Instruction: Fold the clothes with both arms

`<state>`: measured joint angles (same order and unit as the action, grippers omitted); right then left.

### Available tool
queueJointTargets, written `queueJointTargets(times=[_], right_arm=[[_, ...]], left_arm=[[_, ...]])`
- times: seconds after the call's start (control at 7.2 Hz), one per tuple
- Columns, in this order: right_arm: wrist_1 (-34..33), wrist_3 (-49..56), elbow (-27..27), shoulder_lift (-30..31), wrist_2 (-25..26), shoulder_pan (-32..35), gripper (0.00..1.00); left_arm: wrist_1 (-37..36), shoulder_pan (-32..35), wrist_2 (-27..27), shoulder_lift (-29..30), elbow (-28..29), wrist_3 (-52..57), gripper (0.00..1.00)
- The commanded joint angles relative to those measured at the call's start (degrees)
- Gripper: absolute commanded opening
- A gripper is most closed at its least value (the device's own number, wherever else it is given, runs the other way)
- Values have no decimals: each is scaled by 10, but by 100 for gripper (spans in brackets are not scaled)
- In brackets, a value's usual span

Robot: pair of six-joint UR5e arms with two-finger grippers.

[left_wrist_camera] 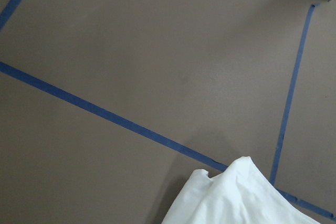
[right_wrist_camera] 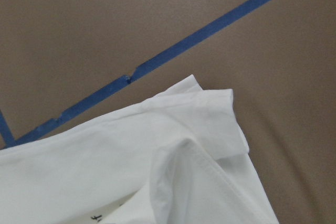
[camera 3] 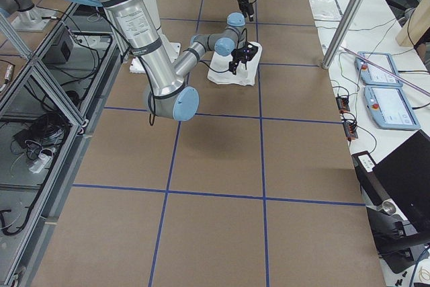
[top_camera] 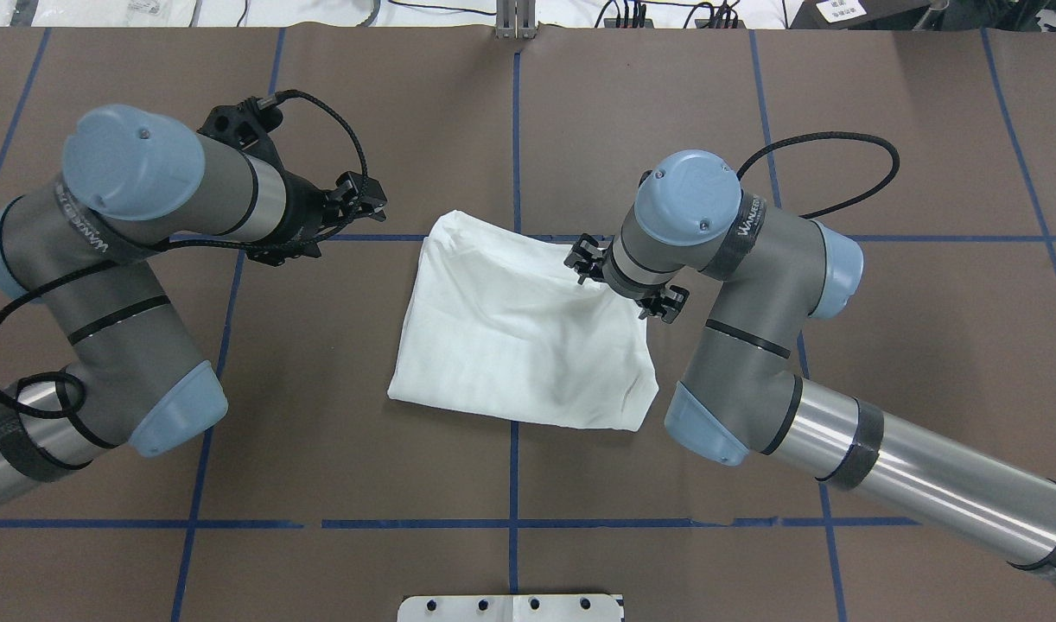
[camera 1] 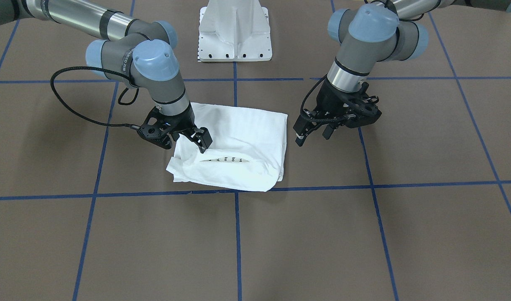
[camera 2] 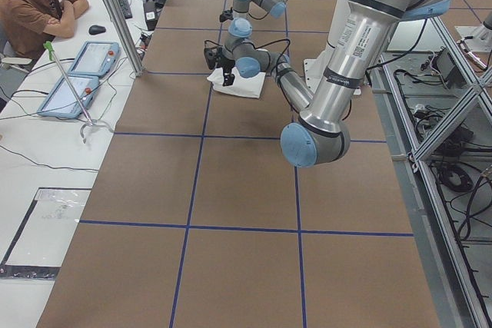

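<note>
The white shirt (camera 1: 243,133) is seen folded into a rough rectangle at the centre of the front-facing view. It is laid on the brown tabletop (camera 1: 406,234), just above a horizontal blue tape line (camera 1: 364,185). A few chars of black text (camera 1: 227,159) are shown through a slit in the fold near the shirt's lower edge.

The right claw (camera 1: 192,141) — centre-left in that view — is placed at the shirt's left side w/ its fingers apart. One fingertip (camera 1: 204,142) is held above the cloth beside the slit, and no cloth is seen pinched.

The left claw is found just right of the shirt, clear of it (camera 1: 313,134), w/ fingers spread wide & nothing held.

In the overhead view the sides are swapped — the left claw is seen at upper left, apart from the shirt, and the right arm's wrist is held over the shirt's right edge.

In the right wrist view a hemmed corner of the shirt is shown across the lower frame.

A white pedestal base (camera 1: 235,37) is seen at top centre of the front-facing view.
</note>
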<state>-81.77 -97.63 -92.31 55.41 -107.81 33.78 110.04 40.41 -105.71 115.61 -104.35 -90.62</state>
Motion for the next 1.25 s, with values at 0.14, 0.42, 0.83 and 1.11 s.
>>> queueJointTargets(times=[0.14, 0.42, 0.83, 1.11], right_arm=[[0, -31, 25, -8, 0, 0, 44], [-1, -41, 32, -16, 0, 0, 5], [1, -40, 32, -19, -2, 2, 0], [-4, -40, 30, -19, -8, 21, 0]], left_arm=[[-7, 0, 1, -9, -12, 11, 99], [-7, -1, 1, -9, -12, 11, 99], [-7, -2, 1, -8, -12, 11, 99], [-7, -3, 1, -7, -12, 11, 99]])
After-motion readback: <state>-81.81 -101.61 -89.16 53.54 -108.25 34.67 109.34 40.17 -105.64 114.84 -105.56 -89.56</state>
